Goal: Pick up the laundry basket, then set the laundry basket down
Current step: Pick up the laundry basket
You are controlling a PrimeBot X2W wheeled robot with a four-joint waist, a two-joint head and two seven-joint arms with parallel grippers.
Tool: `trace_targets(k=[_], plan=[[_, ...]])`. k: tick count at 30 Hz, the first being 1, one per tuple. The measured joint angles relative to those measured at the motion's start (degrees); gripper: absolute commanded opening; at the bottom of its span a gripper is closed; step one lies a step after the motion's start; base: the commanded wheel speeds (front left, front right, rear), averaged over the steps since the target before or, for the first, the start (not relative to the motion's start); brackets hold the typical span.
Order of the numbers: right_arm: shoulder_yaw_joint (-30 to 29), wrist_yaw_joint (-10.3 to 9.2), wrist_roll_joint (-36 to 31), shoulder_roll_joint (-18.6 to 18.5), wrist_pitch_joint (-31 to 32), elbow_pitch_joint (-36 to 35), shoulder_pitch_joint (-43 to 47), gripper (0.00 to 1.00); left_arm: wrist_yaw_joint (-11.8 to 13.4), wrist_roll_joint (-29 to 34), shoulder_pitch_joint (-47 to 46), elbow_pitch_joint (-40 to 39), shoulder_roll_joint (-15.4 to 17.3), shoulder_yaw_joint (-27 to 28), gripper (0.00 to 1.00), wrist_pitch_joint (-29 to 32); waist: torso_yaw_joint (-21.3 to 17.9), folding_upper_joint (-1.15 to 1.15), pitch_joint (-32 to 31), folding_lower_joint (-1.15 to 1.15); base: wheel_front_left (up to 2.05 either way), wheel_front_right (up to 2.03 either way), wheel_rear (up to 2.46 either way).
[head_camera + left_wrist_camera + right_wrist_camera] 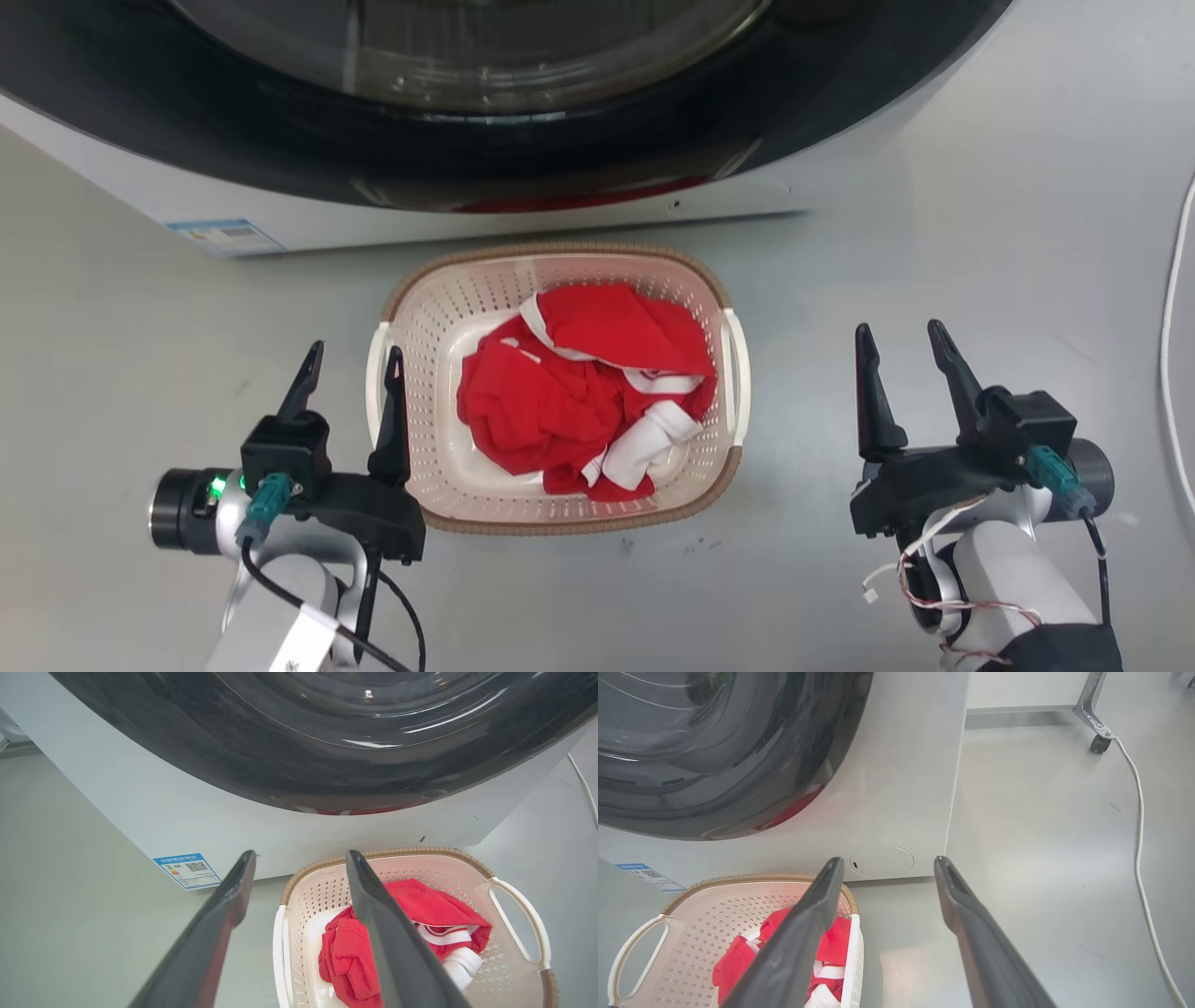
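The laundry basket is cream-white and perforated with a brown woven rim. It stands on the grey floor just in front of the washing machine and holds red and white clothes. My left gripper is open at the basket's left side, and the white left handle falls between its two fingers. In the left wrist view that gripper frames the near handle of the basket. My right gripper is open and stands clear to the right of the right handle. In the right wrist view it is beside the basket.
The washing machine, with its dark round door, rises right behind the basket. A white cable runs along the floor at the far right. In the right wrist view a caster wheel stands farther off, and bare grey floor lies on both sides.
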Motion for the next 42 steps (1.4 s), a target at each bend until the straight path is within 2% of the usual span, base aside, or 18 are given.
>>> trace_targets(k=[7, 26, 42], plan=[[1.37, 0.16, 0.25, 0.45, -0.02, 3.60, -5.36, 1.00, -0.02, -1.46, -4.92, 4.57, -0.22, 0.80, 1.00, 0.49, -0.06, 0.00, 6.88, 0.00, 0.00, 0.00, 0.00], [3.64, 1.18, 0.16, 0.58, -0.15, 7.82, -17.13, 1.00, 0.37, -1.51, -15.49, 11.92, -1.12, 2.25, 1.00, -0.12, 0.59, 0.00, 21.88, 0.00, 0.00, 0.00, 0.00], [7.42, 1.65, 1.15, 0.62, -0.58, 12.46, -21.24, 1.00, 1.03, -1.60, -19.66, 19.50, -1.52, 3.57, 1.00, -1.30, 0.96, -0.01, 26.67, -0.01, 0.00, 0.00, 0.00]])
